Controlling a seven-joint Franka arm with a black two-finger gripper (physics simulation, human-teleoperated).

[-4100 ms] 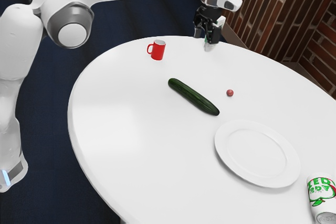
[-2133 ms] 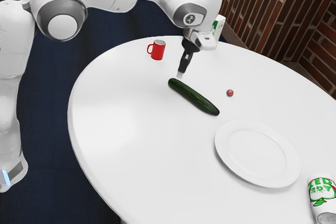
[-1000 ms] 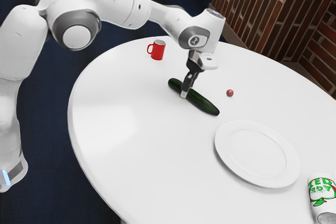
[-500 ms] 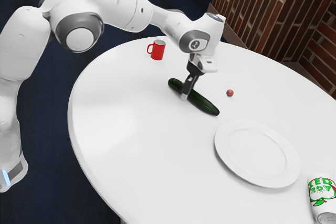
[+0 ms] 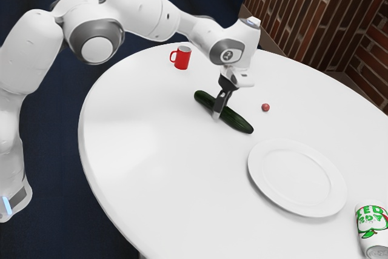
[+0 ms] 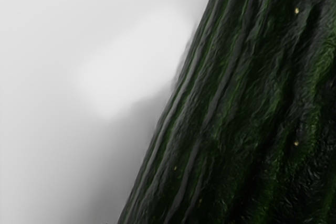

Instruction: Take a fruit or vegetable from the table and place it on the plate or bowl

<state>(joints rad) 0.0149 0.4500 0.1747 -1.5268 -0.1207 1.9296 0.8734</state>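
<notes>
Here, round white table [image 5: 151, 168] beside brick wall [image 5: 327, 10].

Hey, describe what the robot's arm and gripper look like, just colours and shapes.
The arm is glossy white, built of thick rounded links with grey circular caps at its joints. A small blue light glows low on its base. The gripper is black and slim, mounted below a white wrist.
</notes>
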